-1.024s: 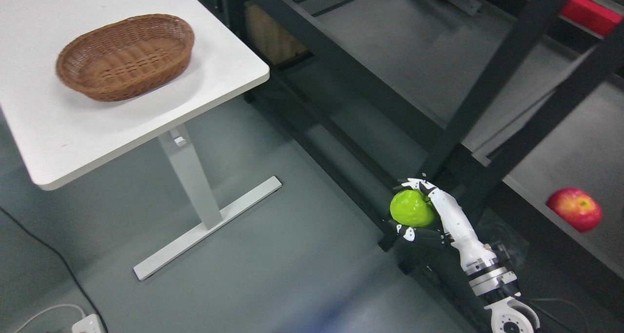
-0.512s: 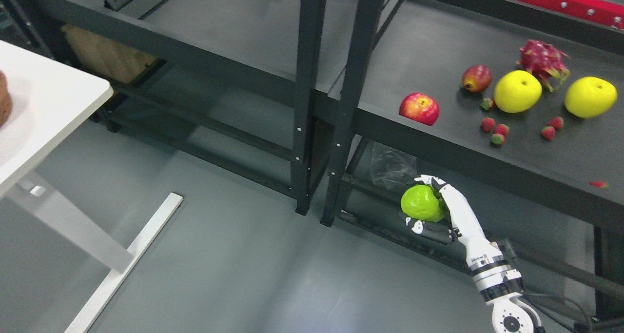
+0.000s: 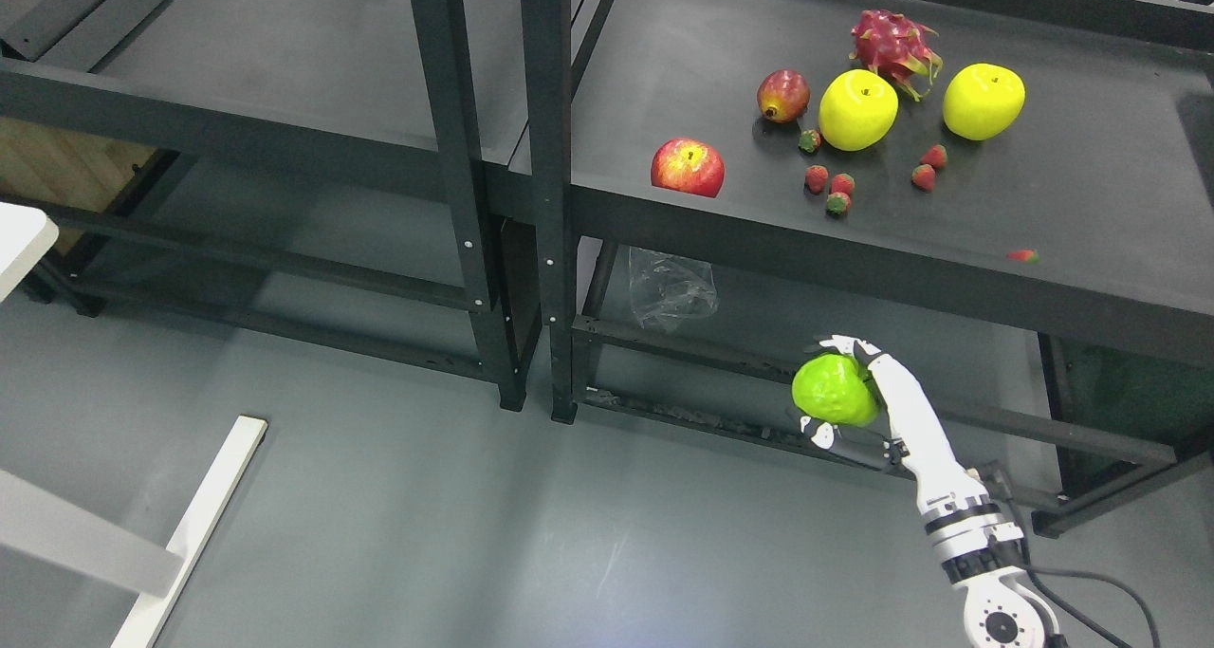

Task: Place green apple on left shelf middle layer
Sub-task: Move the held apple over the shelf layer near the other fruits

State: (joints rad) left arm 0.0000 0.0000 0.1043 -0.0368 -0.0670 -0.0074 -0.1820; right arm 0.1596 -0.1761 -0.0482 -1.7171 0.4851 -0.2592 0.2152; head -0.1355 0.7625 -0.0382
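My right hand (image 3: 849, 397) comes up from the lower right and is shut on the green apple (image 3: 832, 391), holding it low in front of the right shelf's bottom rails. The left shelf (image 3: 237, 145) is a dark metal rack at the upper left; its middle layer (image 3: 285, 50) is a bare grey board. Dark uprights (image 3: 455, 155) separate it from the right shelf. My left hand is out of view.
The right shelf's middle layer (image 3: 1091, 212) carries a red apple (image 3: 687, 167), two yellow apples (image 3: 857, 109), a dragon fruit (image 3: 893, 43), a small red fruit (image 3: 782, 95) and several strawberries (image 3: 828, 186). A plastic bag (image 3: 671, 287) lies below. A white table corner (image 3: 21, 240) and foot (image 3: 190, 534) stand at left.
The camera has swung to the right: table and basket slid out at the left and the shelves with fruit came into view. The right hand still holds the green apple the same way.
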